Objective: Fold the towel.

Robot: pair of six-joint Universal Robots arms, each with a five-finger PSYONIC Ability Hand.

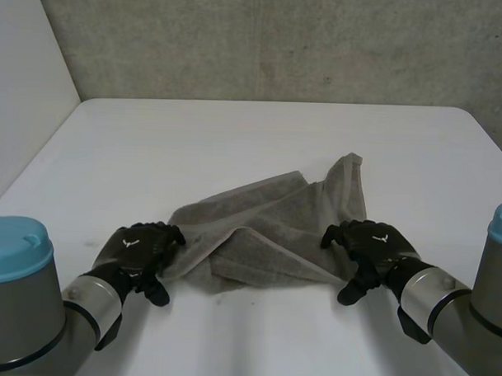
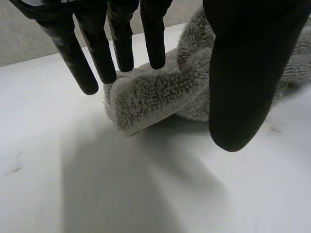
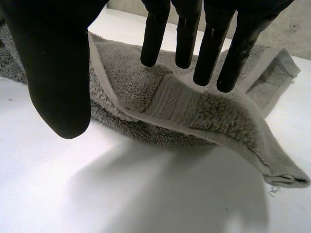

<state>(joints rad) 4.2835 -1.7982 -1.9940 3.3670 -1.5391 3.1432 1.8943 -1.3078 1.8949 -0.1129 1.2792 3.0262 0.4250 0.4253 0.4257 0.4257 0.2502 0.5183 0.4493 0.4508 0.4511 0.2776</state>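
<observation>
Shows the fingers [image 2: 99,48] of the left hand [image 1: 140,254] straight and spread, thumb well apart, closing on nothing. Places a thick, doubled-over corner of the towel [image 2: 155,97] right at those fingertips. Shows likewise the fingers [image 3: 187,34] of the right hand [image 1: 371,244] straight and slightly fanned above a raised hem, thumb wide to one side (no pinch on either side, then). Locates the towel on the near middle of the table [image 1: 261,131], between the two hands, as a rumpled, roughly triangular heap with one corner pointing away from the robot. Judged early in the task: no clean fold made, layers lapped unevenly. Left to do, probably: taking hold of the near corners, then spreading them out or bringing them over squarely. Gives, from the head view, the whole outline and each hand's station at a near end. Adds, from the wrist views, what the head view leaves unresolved: the open gap between thumb and fingers, and the hem standing off the table with shadow beneath.
</observation>
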